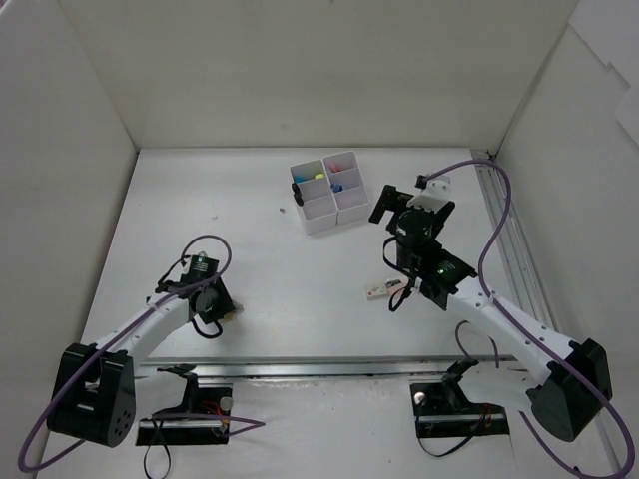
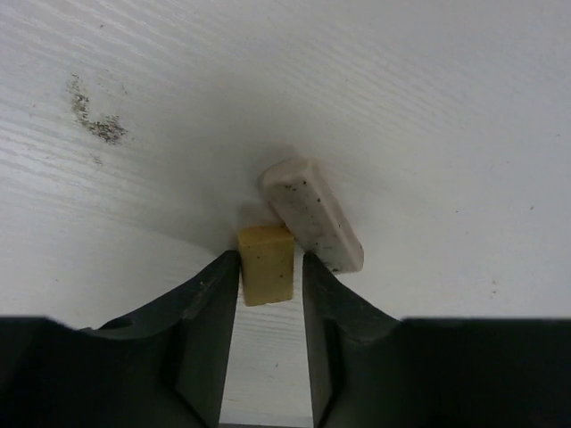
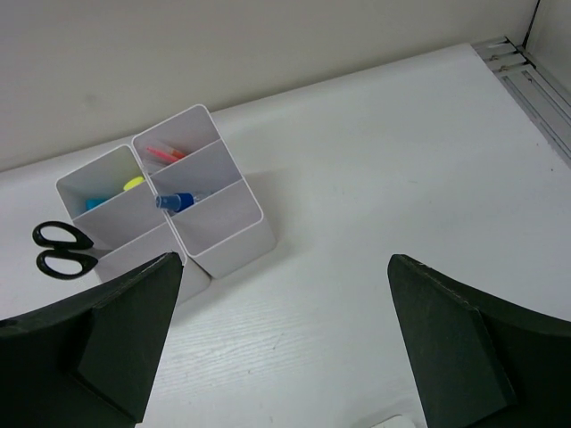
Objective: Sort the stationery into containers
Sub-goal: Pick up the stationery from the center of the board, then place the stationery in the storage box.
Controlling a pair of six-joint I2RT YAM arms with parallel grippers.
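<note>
Left tool (image 2: 266,267): jaws stand narrow, pads against both sides of the yellow eraser (image 2: 266,263). It lies flat on the counter (image 2: 428,107), well apart from the organiser (image 1: 327,192), and its far end pokes past the tips. The speckled white eraser (image 2: 312,214) touches its far corner, so lift straight up, no sideways drag, or the neighbour comes along. Right tool (image 3: 285,343): wide open, empty, facing the organiser.

Can't read:
- how hard the pads bite
- scissors (image 3: 62,250): only the handles show, blades cut off by the organiser wall
- cell contents barely peek over the rims
</note>
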